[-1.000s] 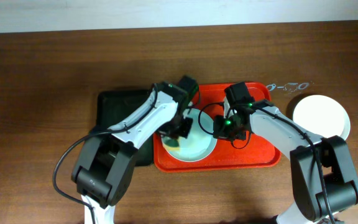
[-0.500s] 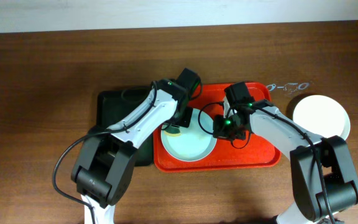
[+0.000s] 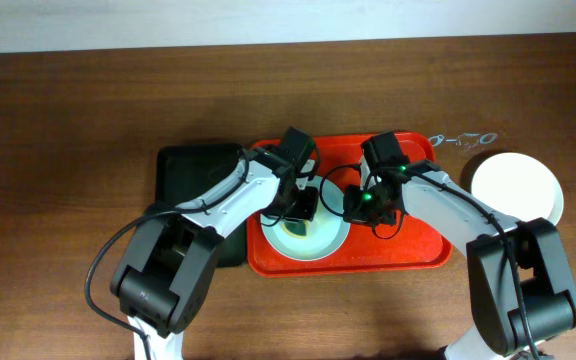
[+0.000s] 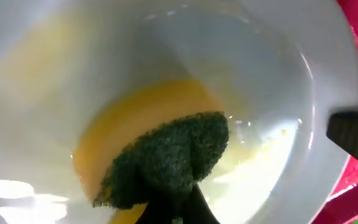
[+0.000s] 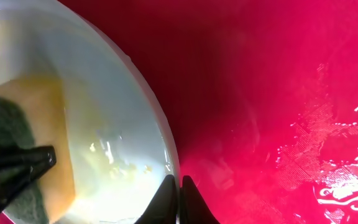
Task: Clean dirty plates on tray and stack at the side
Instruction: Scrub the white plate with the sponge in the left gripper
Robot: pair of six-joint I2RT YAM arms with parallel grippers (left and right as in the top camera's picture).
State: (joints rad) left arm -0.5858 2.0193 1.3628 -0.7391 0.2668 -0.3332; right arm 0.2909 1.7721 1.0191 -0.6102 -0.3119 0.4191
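Observation:
One dirty plate lies on the red tray, white with yellow smears. My left gripper is shut on a green-and-yellow sponge and presses it on the plate's inside. My right gripper is shut on the plate's right rim; in the right wrist view its fingertips pinch the rim of the plate over the tray. The sponge shows at that view's left edge.
A black tray lies to the left of the red tray, under my left arm. A clean white plate sits on the wooden table to the right. Faint writing marks the table behind it.
My left gripper has swept the sponge from the plate's lower left, up along its left edge, then right toward the middle. The right gripper has held still on the rim.

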